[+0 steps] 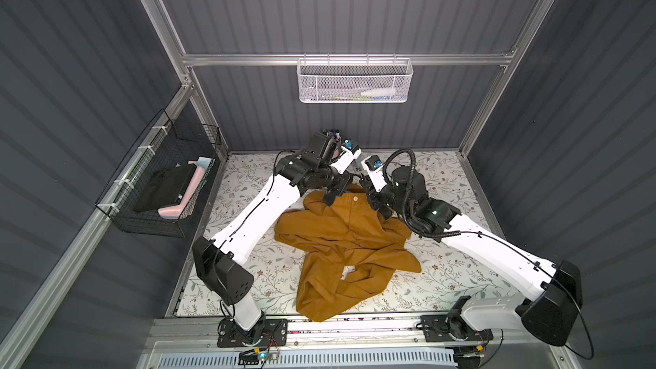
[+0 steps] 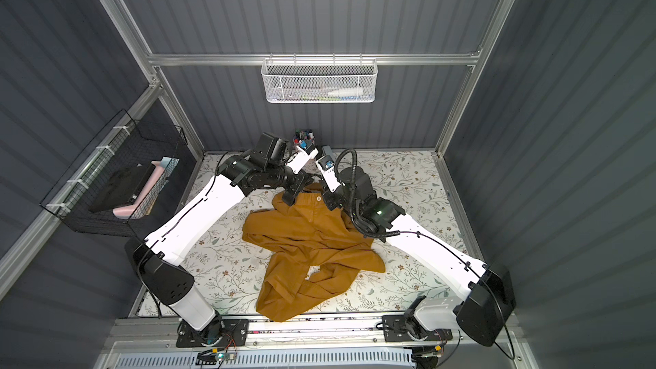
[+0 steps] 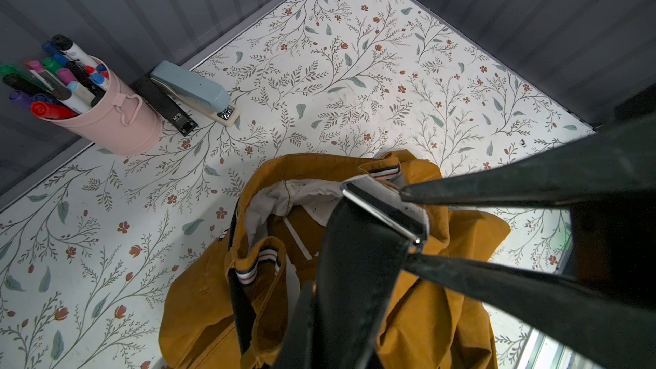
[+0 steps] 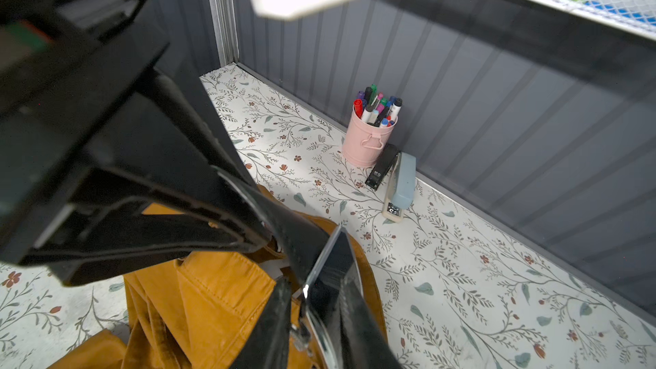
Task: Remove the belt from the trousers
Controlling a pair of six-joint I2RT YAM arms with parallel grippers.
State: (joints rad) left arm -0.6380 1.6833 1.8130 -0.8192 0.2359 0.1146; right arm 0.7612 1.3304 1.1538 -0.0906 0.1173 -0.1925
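We stretch our left arm (image 1: 255, 207) and right arm (image 1: 497, 250) forward from the near edge, elbows out, wrists tipped down and nearly meeting. Our left gripper (image 3: 403, 227) is clamped on the belt (image 3: 355, 278). Our right gripper (image 4: 266, 241) is part open around it just beside.

Mustard-brown trousers (image 1: 340, 239) lie crumpled on the floral counter (image 1: 461, 278), with the waistband toward the rear wall and the legs folded forward. The black leather belt (image 3: 355, 278) runs along the striped waistband, its silver buckle (image 3: 385, 207) lifted above it.
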